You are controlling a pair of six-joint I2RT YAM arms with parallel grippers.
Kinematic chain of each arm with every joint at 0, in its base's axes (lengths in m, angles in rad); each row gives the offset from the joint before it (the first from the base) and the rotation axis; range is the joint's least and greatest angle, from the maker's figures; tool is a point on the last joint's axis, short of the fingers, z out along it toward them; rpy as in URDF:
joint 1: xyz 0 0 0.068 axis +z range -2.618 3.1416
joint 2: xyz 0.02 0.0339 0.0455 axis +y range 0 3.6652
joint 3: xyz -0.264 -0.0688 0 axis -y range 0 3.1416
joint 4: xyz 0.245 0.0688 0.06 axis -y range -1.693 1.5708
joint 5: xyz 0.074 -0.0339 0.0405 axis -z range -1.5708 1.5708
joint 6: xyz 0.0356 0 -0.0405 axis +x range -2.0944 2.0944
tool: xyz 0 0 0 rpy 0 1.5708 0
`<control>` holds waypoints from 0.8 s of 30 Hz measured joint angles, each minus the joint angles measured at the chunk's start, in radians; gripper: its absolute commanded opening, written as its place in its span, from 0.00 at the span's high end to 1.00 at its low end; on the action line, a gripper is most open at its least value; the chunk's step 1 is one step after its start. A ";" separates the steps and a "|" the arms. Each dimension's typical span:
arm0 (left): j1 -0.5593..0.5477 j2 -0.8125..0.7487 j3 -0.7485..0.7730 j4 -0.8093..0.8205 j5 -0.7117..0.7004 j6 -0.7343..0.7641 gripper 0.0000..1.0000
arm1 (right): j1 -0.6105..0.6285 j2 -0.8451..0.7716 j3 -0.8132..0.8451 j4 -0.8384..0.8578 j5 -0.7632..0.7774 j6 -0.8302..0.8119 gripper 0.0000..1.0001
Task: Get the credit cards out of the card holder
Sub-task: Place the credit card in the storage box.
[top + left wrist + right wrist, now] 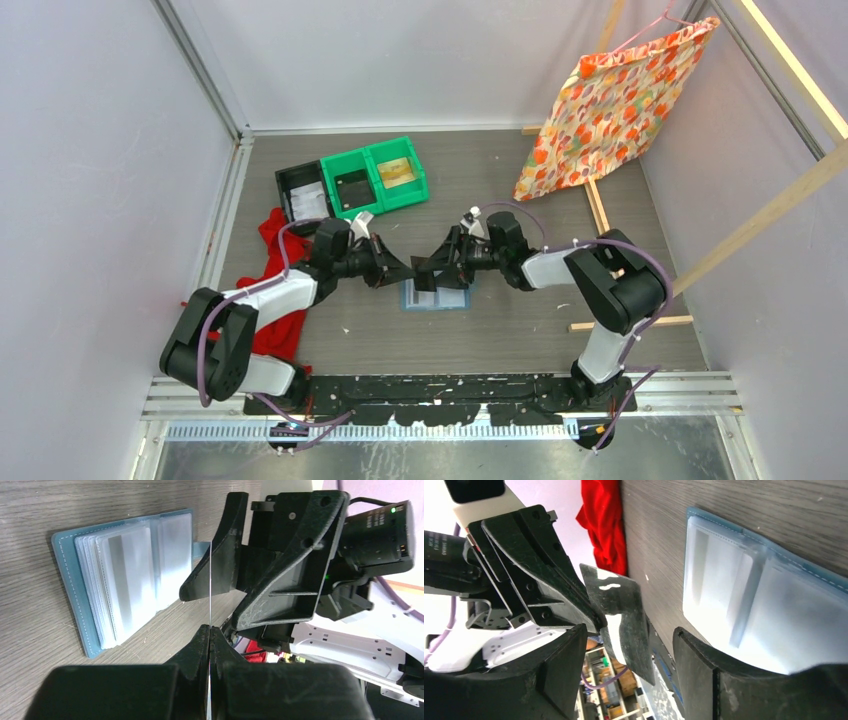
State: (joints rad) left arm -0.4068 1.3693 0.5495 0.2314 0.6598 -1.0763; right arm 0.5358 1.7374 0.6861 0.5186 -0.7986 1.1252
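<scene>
The light-blue card holder [437,296] lies open and flat on the table, its clear sleeves facing up; it also shows in the left wrist view [67,575] and the right wrist view [744,595]. My left gripper [404,270] is shut on a dark credit card [621,600], held in the air roughly above the holder's back edge. In the left wrist view that card [210,580] shows edge-on as a thin line rising from the closed jaws [210,630]. My right gripper [429,272] is open, and the card's free end hangs between its jaws [629,629] without touching them.
Two green bins [375,178] and a black tray [302,192] stand at the back left; one bin holds a gold item [397,173]. A red cloth [280,235] lies under the left arm. A patterned cloth [600,110] hangs on a wooden frame at the right.
</scene>
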 measured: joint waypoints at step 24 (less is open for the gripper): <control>0.039 -0.031 -0.011 0.045 0.045 -0.058 0.53 | -0.014 0.089 -0.076 0.477 -0.023 0.301 0.99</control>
State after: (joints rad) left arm -0.3676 1.3388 0.5381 0.2768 0.7052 -1.1343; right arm 0.5213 1.8259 0.6098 0.9958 -0.8215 1.4261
